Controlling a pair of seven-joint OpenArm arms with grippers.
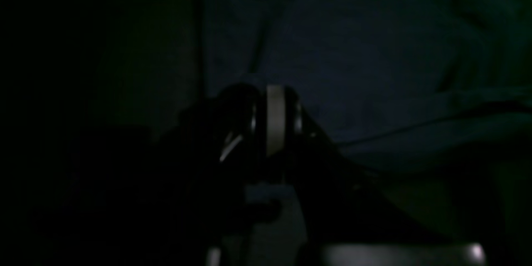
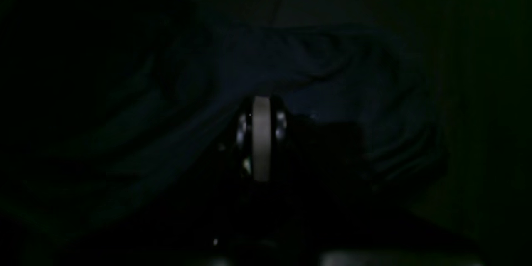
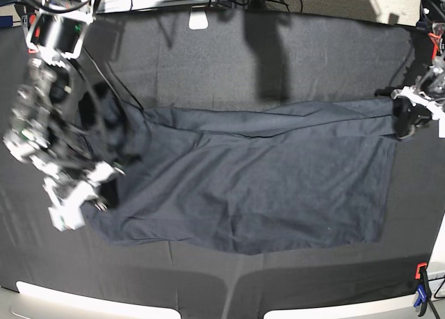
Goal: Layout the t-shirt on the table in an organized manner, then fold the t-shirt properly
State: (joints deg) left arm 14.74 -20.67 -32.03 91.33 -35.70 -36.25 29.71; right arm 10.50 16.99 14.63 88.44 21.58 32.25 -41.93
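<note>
The t-shirt [image 3: 257,187] is spread wide on the table [image 3: 278,55], its ends met by the left gripper [image 3: 405,123] and right gripper [image 3: 104,187], whose fingers cannot be made out.

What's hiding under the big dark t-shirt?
Around the t-shirt, the table shows its black cloth, so that likely continues beneath. Whatever else lies under the shirt is covered and cannot be seen.
</note>
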